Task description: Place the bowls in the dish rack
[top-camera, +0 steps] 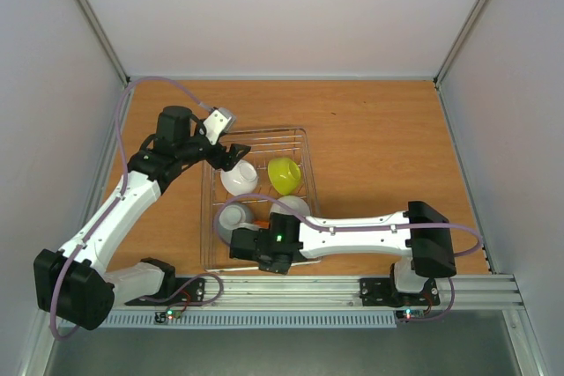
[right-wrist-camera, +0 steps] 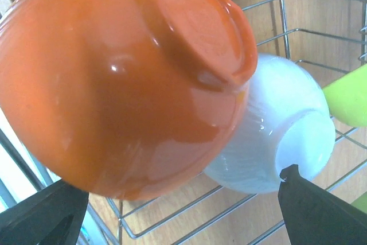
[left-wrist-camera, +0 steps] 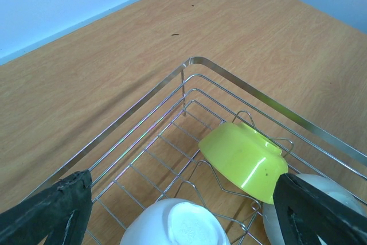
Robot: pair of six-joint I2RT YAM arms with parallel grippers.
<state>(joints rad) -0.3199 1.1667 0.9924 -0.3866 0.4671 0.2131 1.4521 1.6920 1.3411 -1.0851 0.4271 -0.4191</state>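
Observation:
The silver wire dish rack (top-camera: pixel 304 143) holds all the bowls that show. In the top view a white bowl (top-camera: pixel 239 177) and the yellow-green bowl (top-camera: pixel 284 174) lie at the back. A second white bowl (top-camera: pixel 292 207) and the grey bowl (top-camera: pixel 236 215) lie nearer. My left gripper (top-camera: pixel 227 158) is open and empty just above the back white bowl (left-wrist-camera: pixel 175 225), with the yellow-green bowl (left-wrist-camera: pixel 243 156) tilted beyond it. My right gripper (top-camera: pixel 245 233) is open, and the orange bowl (right-wrist-camera: pixel 126 78) sits base up between its spread fingers (right-wrist-camera: pixel 312 210), leaning on a white bowl (right-wrist-camera: pixel 275 136).
The rack's rim (left-wrist-camera: pixel 252 93) and its wire dividers (left-wrist-camera: pixel 229 185) stand around the bowls. Bare wooden table (top-camera: pixel 379 147) lies right of and behind the rack. White walls enclose the table. The aluminium rail (top-camera: pixel 291 288) runs along the near edge.

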